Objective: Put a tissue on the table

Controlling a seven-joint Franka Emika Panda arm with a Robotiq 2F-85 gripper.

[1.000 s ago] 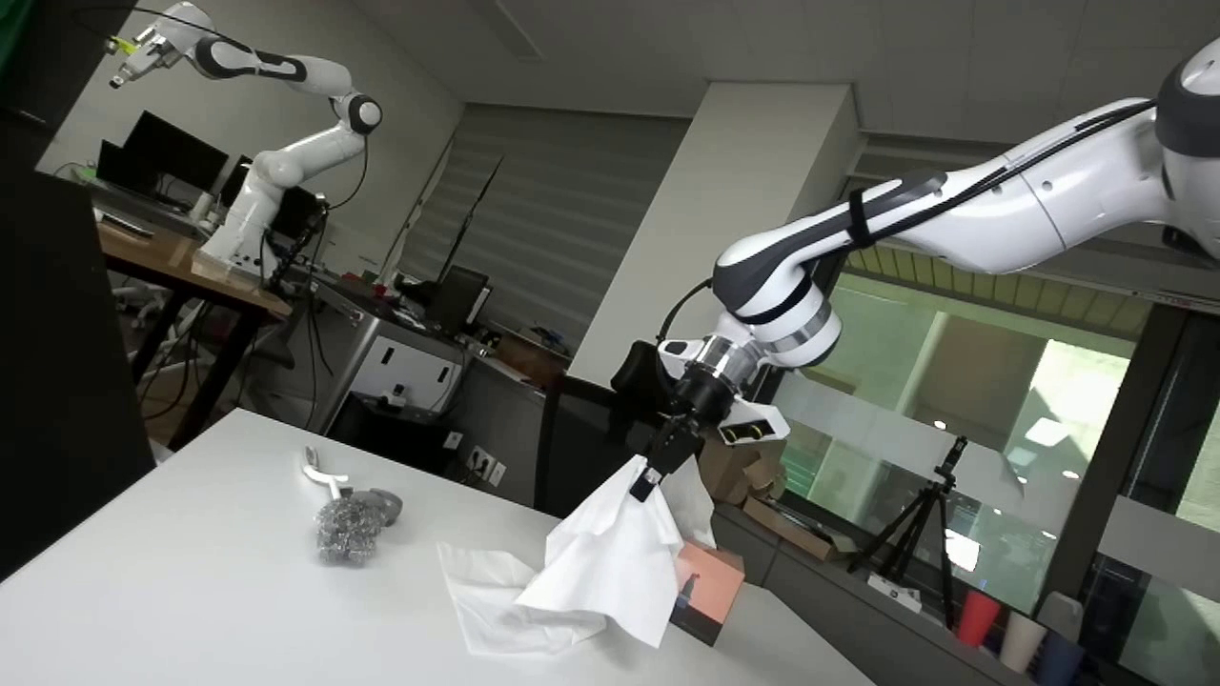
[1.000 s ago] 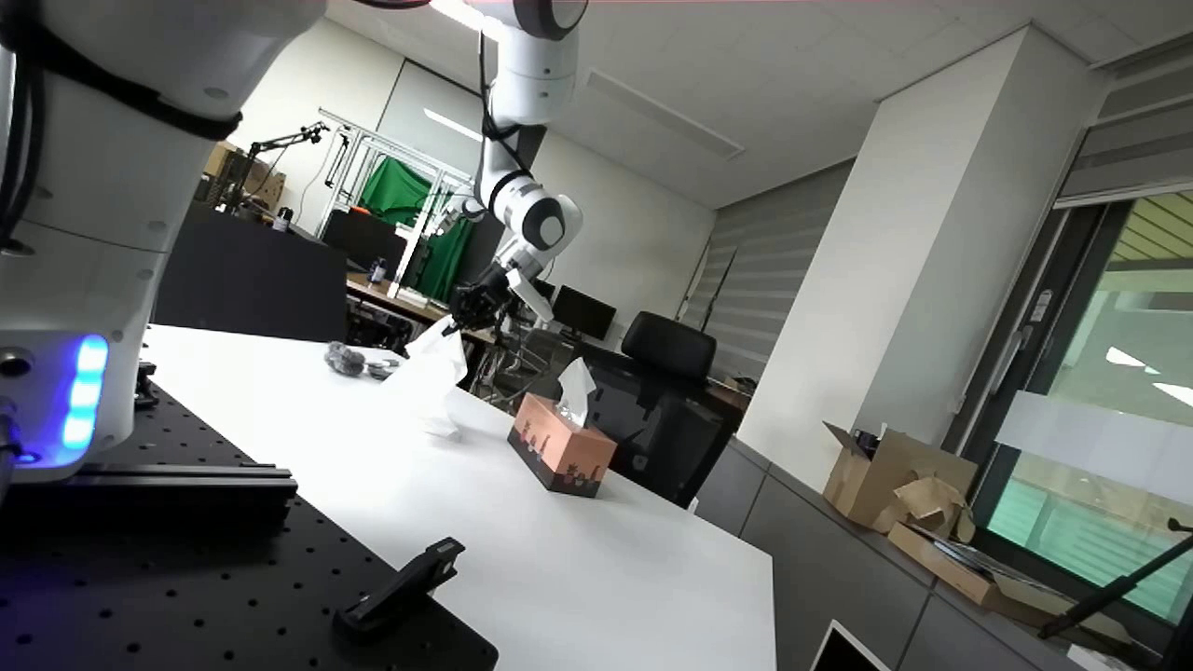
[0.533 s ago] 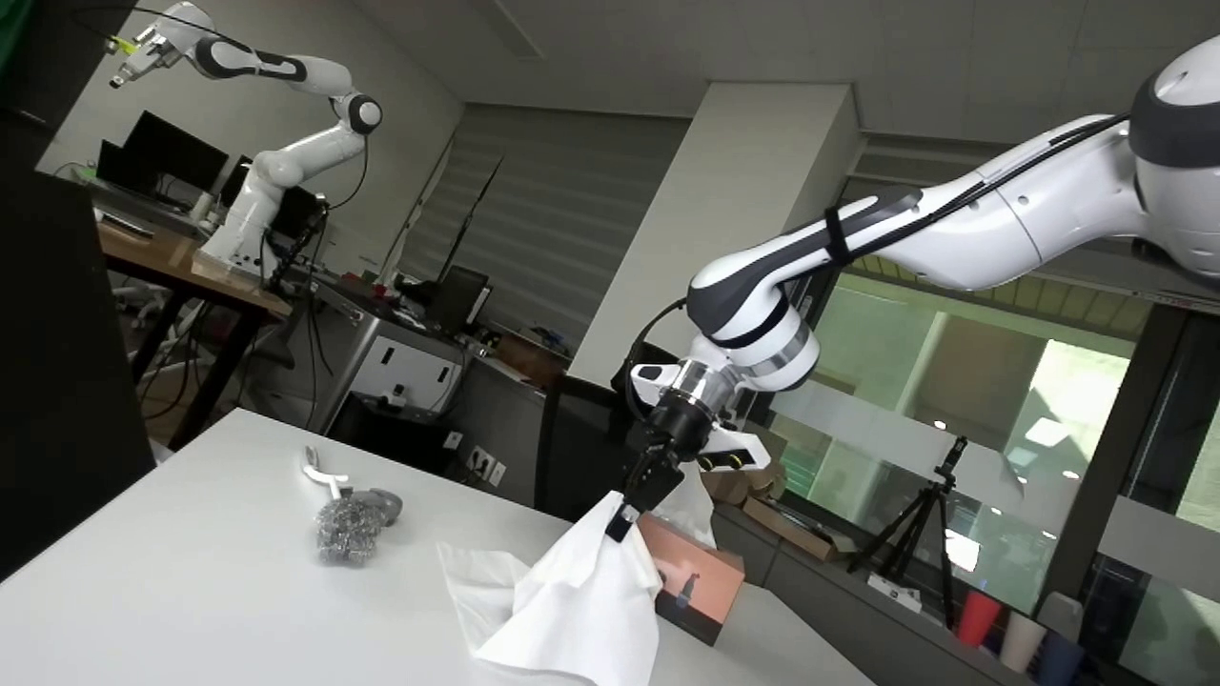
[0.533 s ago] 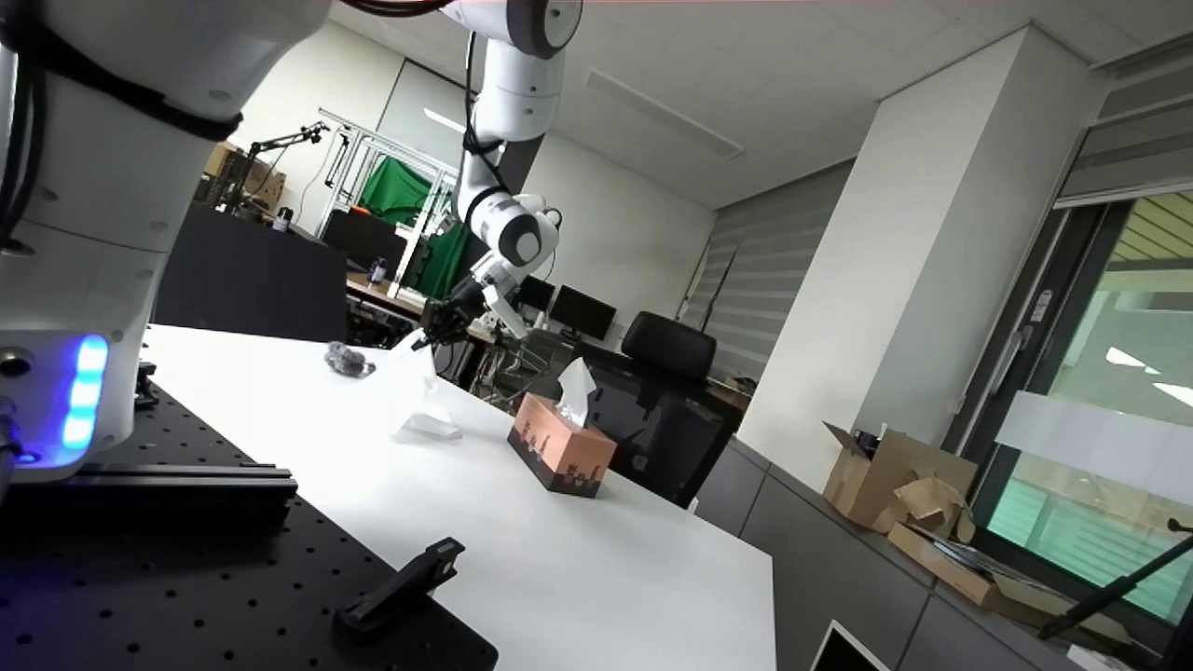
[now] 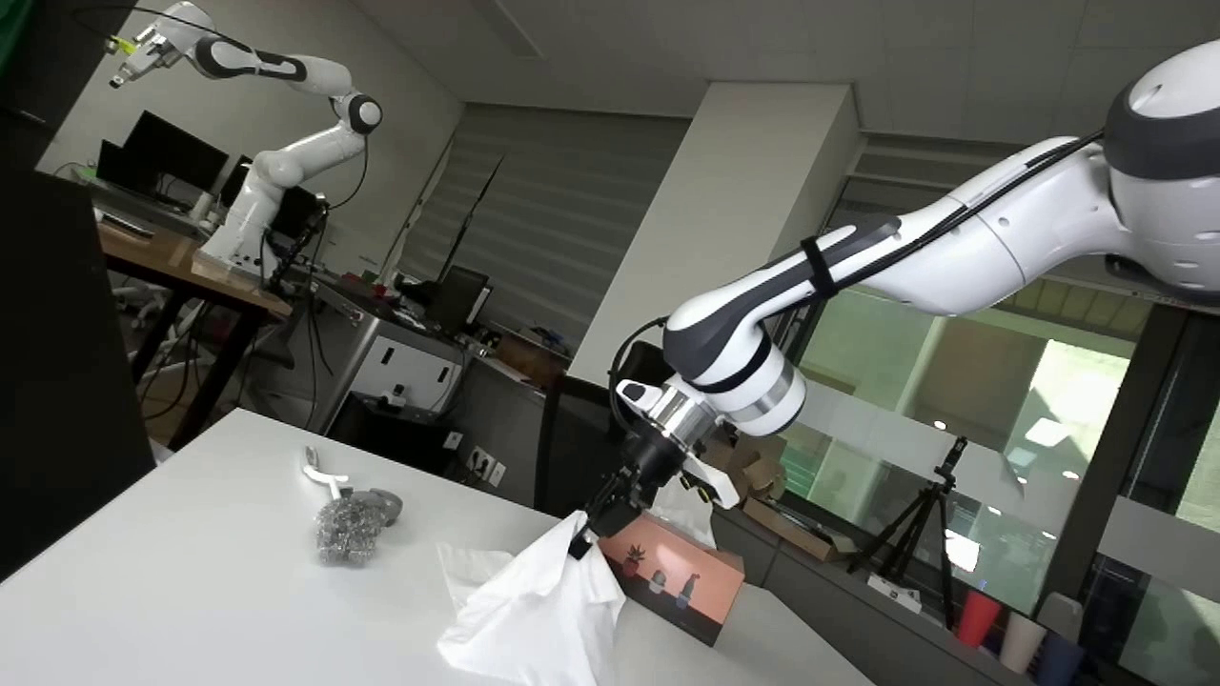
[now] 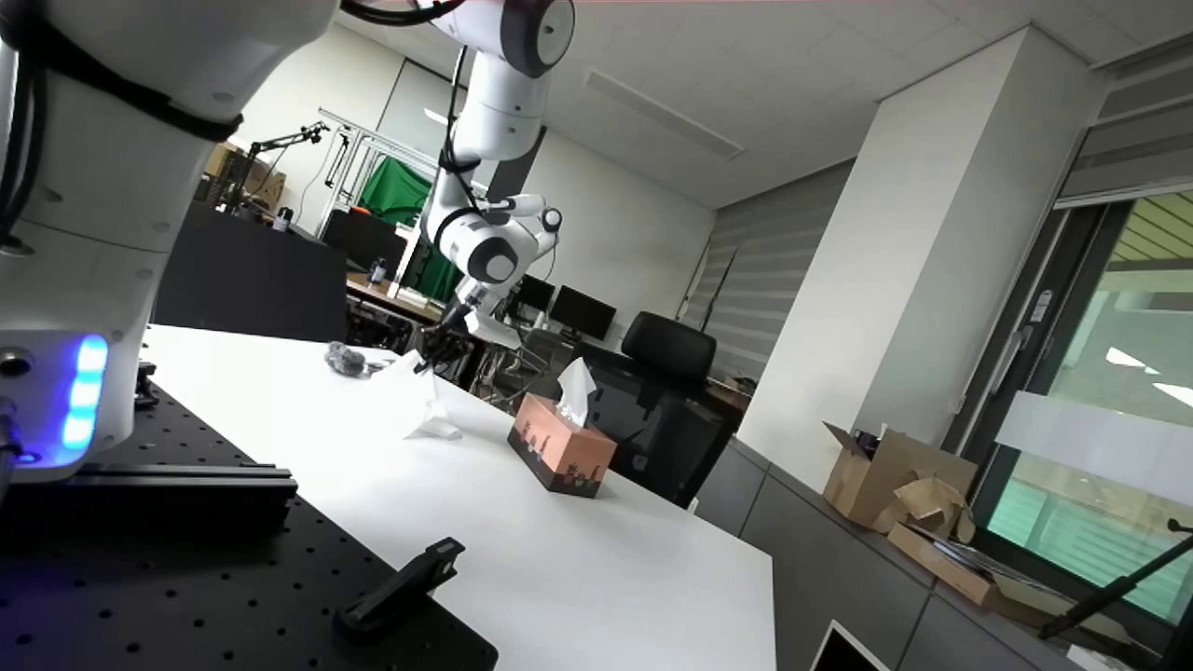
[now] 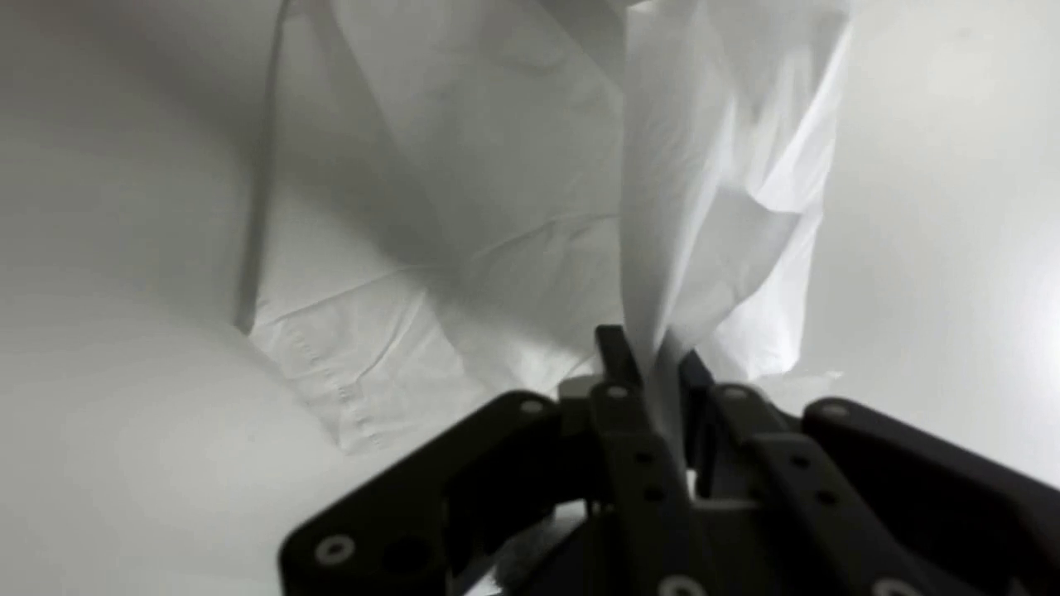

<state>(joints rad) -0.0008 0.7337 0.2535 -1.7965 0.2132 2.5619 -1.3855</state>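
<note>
Tissue (image 5: 543, 610) is still in the gripper (image 7: 658, 360), whose jaws are opening: in the wrist view, a narrow fold is seen between the two fingertips (image 7: 617, 356). From this point the white sheet is spread downward like a small tent, low over the white table (image 5: 238, 562). How much of its lower edge is supported by the table cannot be told exactly. Behind the raised part, a flat white layer (image 5: 467, 569) is laid on the table; whether it belongs to the same sheet cannot be determined.

An orange tissue box (image 6: 564, 445) with a dark lower band is placed near the table edge, and from its top another tissue (image 6: 576, 391) is seen to stand out. In an exterior view, this box is shown well apart from the gripper. On the side of the raised sheet away from the box, a ball of silvery wire mesh (image 5: 348, 527) is found on the table. Just beside it are placed a grey rounded object (image 5: 386, 505) and a white curved piece (image 5: 327, 476).

Next to the table, a black perforated board (image 6: 233, 596) is seen. In the background, a second white robot arm (image 5: 276, 171) is mounted on a brown desk (image 5: 157, 252).
</note>
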